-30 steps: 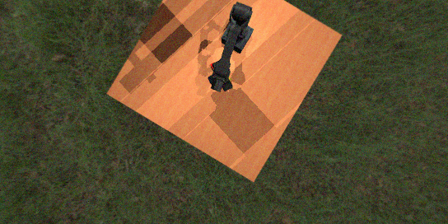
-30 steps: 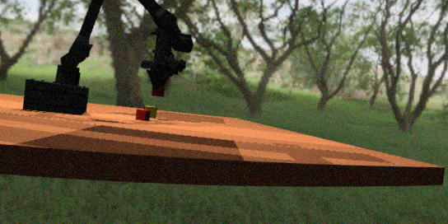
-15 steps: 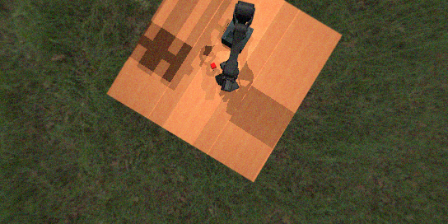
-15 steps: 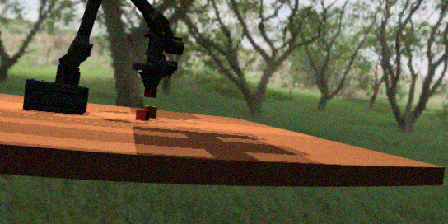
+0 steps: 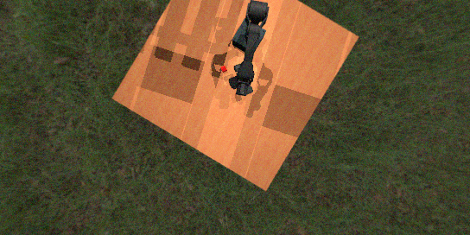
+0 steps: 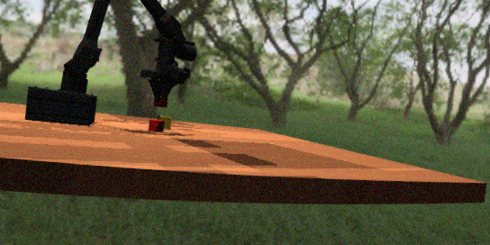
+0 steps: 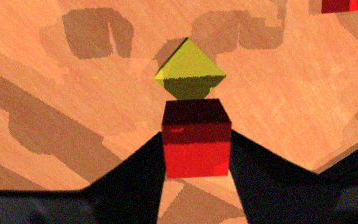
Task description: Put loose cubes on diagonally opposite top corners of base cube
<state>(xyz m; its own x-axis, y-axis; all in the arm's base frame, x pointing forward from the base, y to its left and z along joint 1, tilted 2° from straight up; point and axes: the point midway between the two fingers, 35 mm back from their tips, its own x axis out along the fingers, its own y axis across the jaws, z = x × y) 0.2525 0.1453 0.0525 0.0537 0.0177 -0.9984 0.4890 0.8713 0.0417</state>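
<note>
My gripper [image 7: 195, 136] [image 6: 160, 97] is shut on a red cube [image 7: 196, 159] [image 6: 160, 103] and holds it in the air above the wooden board [image 6: 315, 167]. In the wrist view the yellow base cube [image 7: 190, 72] [image 6: 166, 121] sits on the board just beyond the held cube, turned corner-on. The second red cube [image 7: 347, 5] [image 6: 156, 125] [image 5: 224, 69] rests on the board close beside the yellow cube. In the overhead view the arm hides the yellow cube and the held cube.
The arm's black base [image 6: 60, 104] [image 5: 257, 11] stands on the board [image 5: 302, 57] behind the cubes. Grass surrounds the board on all sides, beyond its edges.
</note>
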